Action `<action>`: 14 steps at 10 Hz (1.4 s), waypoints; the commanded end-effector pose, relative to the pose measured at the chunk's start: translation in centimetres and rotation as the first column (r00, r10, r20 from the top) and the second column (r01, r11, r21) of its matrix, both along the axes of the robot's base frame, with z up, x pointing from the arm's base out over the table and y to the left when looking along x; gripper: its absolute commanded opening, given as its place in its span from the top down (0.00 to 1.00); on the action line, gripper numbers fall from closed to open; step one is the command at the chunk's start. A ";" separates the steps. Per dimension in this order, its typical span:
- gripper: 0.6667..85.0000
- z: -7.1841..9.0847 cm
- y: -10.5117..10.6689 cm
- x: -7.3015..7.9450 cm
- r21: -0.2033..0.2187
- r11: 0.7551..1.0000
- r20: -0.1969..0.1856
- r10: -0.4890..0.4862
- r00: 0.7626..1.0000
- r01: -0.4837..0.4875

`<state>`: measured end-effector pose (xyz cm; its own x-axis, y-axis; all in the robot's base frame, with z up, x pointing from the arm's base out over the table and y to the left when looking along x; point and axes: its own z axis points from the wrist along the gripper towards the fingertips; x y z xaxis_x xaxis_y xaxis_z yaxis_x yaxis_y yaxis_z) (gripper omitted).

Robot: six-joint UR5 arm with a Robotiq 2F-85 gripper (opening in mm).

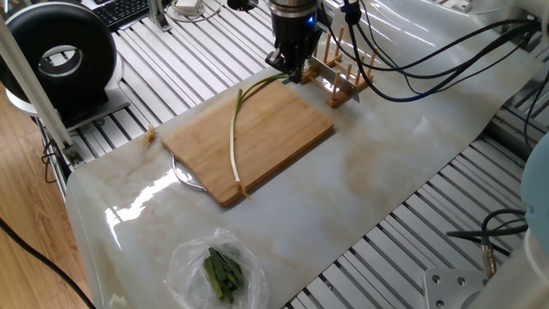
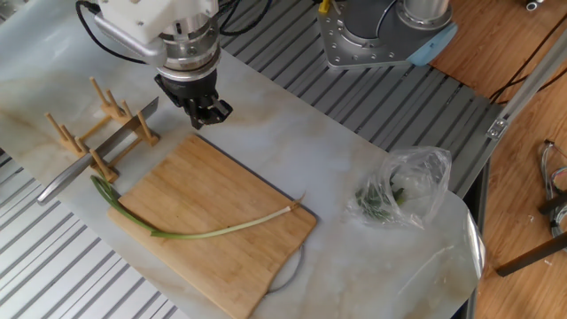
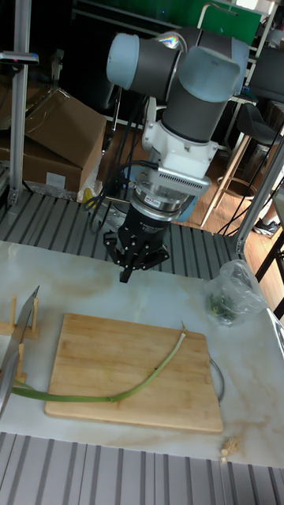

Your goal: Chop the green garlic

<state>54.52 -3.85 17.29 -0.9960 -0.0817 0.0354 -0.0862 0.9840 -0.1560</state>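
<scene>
No chopping has begun: the green garlic (image 2: 199,234) lies whole across the cutting board (image 2: 213,221), below and in front of the gripper (image 2: 202,114), its leafy tip trailing off the board edge toward the knife rack (image 2: 97,133). The knife (image 2: 93,164) sits in that rack beside the gripper, not yet picked up. The gripper hangs empty above the counter (image 2: 292,142) just past the board's far edge; its fingers look pressed together, though the angle is poor. Well away from the gripper, a clear plastic bag (image 2: 403,186) holds dark green leaves (image 1: 225,275).
</scene>
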 end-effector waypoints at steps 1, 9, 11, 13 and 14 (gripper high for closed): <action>0.99 -0.4 -2.2 0.0 -0.076 0.997 -0.015 0.003 1.000 -0.004; 0.99 -2.4 -3.9 4.5 -0.110 0.994 0.138 0.038 0.990 -0.023; 0.99 -2.9 -4.0 4.7 -0.119 0.992 0.135 0.055 0.989 -0.039; 0.99 -3.7 -3.4 4.9 -0.116 0.991 0.129 0.080 0.988 -0.065; 0.99 -3.8 -3.1 5.1 -0.116 0.990 0.136 0.090 0.987 -0.074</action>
